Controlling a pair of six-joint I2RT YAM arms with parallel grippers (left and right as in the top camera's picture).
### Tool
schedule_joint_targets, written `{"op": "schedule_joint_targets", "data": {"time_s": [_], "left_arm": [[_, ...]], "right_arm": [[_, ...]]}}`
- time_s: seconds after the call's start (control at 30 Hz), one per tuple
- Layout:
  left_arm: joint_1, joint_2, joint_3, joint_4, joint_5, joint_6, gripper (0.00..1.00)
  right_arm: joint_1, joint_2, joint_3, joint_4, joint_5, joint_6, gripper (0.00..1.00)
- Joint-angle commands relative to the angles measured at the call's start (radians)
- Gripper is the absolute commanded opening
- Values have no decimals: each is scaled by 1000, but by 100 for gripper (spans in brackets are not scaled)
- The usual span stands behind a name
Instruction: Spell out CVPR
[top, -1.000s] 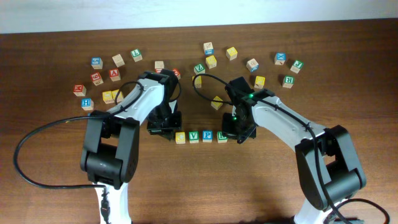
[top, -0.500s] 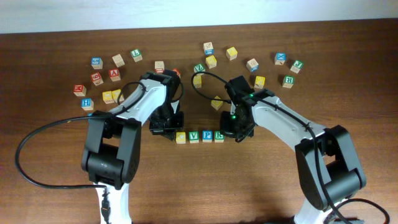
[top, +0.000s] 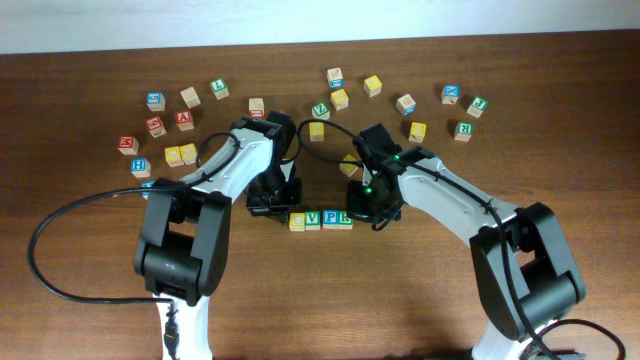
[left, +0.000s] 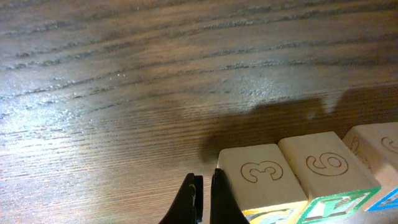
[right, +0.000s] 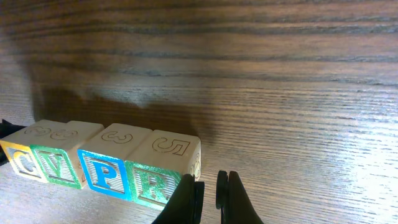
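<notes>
The word already reads correctly, so from here the danger is undoing it. The C cube, V cube, P cube and R cube stand in one row on the desk, with a small gap between the V and P cubes, bracketed by the two claws. The left claw has its fingers together on nothing and sits just off the C end. The right claw is likewise closed and empty, its nearer finger touching or all but touching the R cube.

A little more inward pressure from either claw would probably close the gap between V and P, though too much could pop a middle cube forward or twist one off line. A claw that leaves with any sideways drift could drag its end cube along and open a gap or turn the letter askew. Lifting straight away from the row looks safest. The spare cubes lie well behind both claws, though a low sweep of an arm or its cable could knock one toward the word.

Readable writing on the top faces is a yellow-framed C, green V, blue P and green R. The back sides carry engraved numerals: a 3 on the C cube, a 6 or 9 beside it, and what looks like a 5 on the R cube. No brand shows.
</notes>
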Motion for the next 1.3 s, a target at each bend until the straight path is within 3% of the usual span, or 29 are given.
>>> {"op": "schedule_joint_targets", "data": {"time_s": [0.0,0.57,0.77,0.97,1.03,1.17,1.27], "left_arm": [[-3,-11,-6,13,15,-18,0],[1,-11,-6,10,31,-18,0],[69,-11,-4,12,-9,-21,0],[147,-42,90,-123,-69,-17,0],[149,-151,95,-151,-76,-17,0],[84,-238,89,-247,-76,-50,0],[-18,-238,-24,-194,-72,-150,0]], "right_arm": [[6,1,-7,12,-9,8,4],[6,1,-7,36,-6,-18,4],[5,1,-7,32,43,-18,4],[-2,1,-7,32,113,-19,6],[-43,1,-7,29,124,-19,6],[-122,1,-7,45,124,-18,6],[-172,1,-7,59,127,-18,12]]}}
